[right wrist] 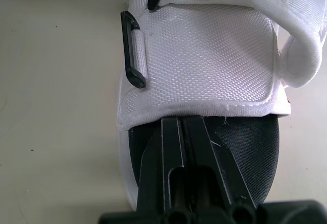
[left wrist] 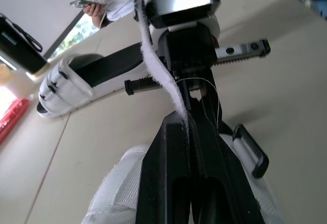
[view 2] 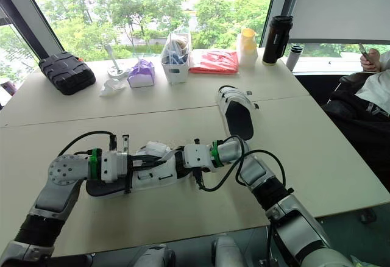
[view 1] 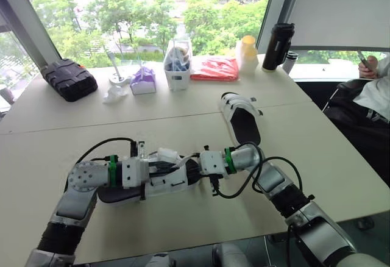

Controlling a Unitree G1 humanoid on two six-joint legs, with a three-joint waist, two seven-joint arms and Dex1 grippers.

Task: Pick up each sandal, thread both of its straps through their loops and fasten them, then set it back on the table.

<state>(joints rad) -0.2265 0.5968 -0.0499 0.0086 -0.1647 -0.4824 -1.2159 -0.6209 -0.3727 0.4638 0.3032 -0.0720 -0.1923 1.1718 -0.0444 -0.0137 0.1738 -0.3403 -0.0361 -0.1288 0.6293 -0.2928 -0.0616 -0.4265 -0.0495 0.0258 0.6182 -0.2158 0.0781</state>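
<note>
I have the white mesh sandal with a black sole point(view 2: 159, 180) near the front edge of the pale table point(view 1: 61, 133), left of centre, with an arm at each end of it. My left gripper point(left wrist: 183, 117) is pinched on the loose white strap point(left wrist: 156, 65), which runs up out of the fingertips. The right gripper point(right wrist: 184, 120) has its fingers drawn together over the black footbed, with the tips tucked under the edge of the mesh upper. The second sandal point(view 1: 242, 117) of the same make lies well apart, further back and toward the right edge.

My worry is the strap. It is narrow and limp, and I judge that a pull off-line could slide it out of the pinch or twist it before it meets the black plastic loop point(right wrist: 134, 50). The right gripper's hold also looks slight to me, so if the sandal turns under tension the loop will swing away from the strap's end.

The right fingertips are hidden under the mesh, so I cannot tell whether they grip anything. I cannot tell whether the sole rests on the table or hangs just above it. The strap's free end is in sight near the top of the left wrist view.
</note>
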